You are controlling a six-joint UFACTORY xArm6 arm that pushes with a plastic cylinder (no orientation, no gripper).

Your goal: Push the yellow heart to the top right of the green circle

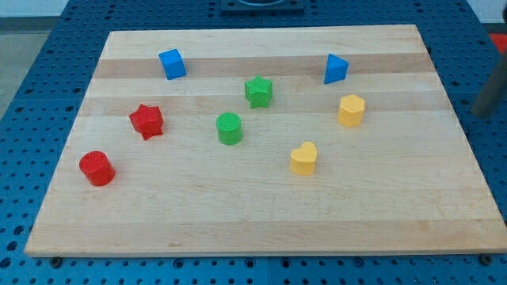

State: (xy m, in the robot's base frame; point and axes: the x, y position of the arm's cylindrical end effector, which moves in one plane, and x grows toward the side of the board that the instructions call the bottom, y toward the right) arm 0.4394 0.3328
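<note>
My rod pokes in at the view's right edge as a blurry dark shape, off the side of the wooden board. Its lower end, my tip, is very fuzzy, so I cannot tell just where it stops. It has no jaws to open or close, and it is not touching any block. The yellow heart sits well away from my tip, toward the view's left and a bit lower down. The green circle is farther left again, a little higher than the heart, and the two are apart. The block nearest my tip is a chunky yellow one, whose shape is a hexagon, and it is about level with my tip. Above that one is a blue triangle. The green star is just up and right of the green circle. Far from my tip, on the view's left side, are a blue cube, a red star and a red circle.
</note>
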